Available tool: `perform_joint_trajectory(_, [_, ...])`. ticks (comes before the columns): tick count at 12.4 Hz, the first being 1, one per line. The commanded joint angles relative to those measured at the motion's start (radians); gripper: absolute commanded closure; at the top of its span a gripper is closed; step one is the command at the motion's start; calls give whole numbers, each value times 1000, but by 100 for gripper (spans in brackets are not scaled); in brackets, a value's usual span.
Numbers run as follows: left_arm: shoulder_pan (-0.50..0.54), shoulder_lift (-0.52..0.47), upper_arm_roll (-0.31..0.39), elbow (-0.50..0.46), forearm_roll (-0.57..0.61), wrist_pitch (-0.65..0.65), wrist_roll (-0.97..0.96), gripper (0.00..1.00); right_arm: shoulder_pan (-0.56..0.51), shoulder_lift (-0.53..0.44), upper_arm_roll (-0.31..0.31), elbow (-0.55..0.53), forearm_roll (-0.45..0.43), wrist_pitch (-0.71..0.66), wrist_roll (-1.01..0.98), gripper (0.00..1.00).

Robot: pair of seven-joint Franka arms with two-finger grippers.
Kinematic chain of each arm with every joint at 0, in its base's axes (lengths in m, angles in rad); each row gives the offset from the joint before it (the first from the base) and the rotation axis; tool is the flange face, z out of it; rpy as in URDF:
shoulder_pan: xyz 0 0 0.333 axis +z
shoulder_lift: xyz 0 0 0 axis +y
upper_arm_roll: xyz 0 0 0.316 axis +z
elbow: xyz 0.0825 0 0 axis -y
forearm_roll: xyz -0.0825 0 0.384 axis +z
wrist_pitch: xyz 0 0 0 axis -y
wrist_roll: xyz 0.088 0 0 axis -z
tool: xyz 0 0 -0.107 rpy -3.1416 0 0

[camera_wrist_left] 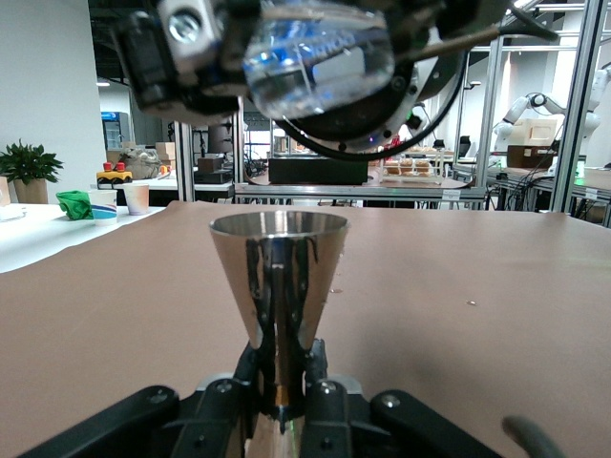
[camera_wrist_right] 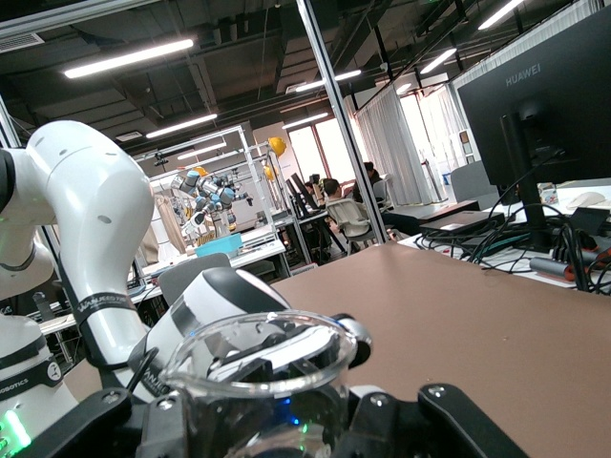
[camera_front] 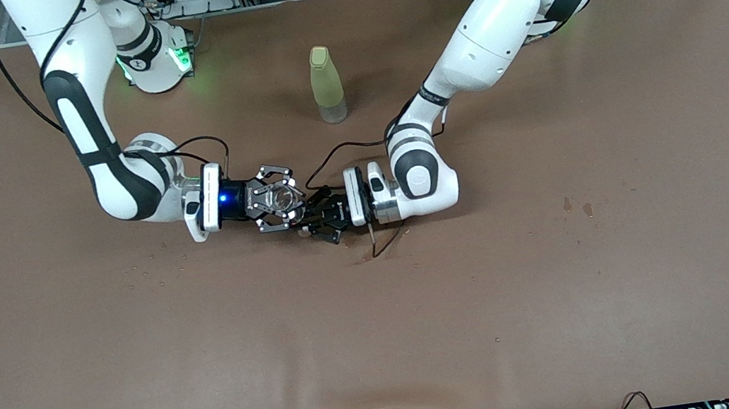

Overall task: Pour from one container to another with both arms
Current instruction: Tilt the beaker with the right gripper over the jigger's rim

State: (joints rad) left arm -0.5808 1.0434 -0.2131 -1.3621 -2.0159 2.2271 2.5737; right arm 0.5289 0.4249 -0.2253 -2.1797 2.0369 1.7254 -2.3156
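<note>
Brown cloth is covering the table [camera_front: 565,312]. Mid-table, the right claw [camera_front: 278,199] is gripping a clear beaker [camera_front: 283,196] and holding it just above the steel cone cup [camera_wrist_left: 278,277], which the left claw [camera_front: 324,221] is clamping. Any misalignment risks spilling liquid past that narrow rim. A yellow-green bottle [camera_front: 327,85] is standing clear, farther from the front camera.

A polished, mirror-bright metal cone cup [camera_wrist_left: 278,277] sits in the left tool's [camera_front: 319,224] matt black fingers, the right tool [camera_front: 278,199] grips a clear glossy beaker [camera_wrist_right: 263,367], and the bench [camera_front: 562,291] wears matt brown cloth.
</note>
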Motion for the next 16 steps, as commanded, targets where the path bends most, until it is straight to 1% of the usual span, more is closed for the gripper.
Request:
perform_joint_trajectory(1, [4, 7, 3, 12, -35, -24, 31, 100, 14, -31, 6, -48, 31, 13, -30, 100])
perform_joint_trajectory(7, [24, 3, 5, 8, -15, -33, 43, 100, 26, -44, 9, -91, 32, 5, -45, 100])
perform_joint_trajectory(10, [30, -3, 5, -6, -17, -50, 65, 100, 25, -69, 15, -120, 32, 2, -45, 100])
perform_joint_trajectory(16, [30, -5, 5, -9, -18, -50, 66, 100, 25, -94, 31, -129, 32, 0, -42, 100])
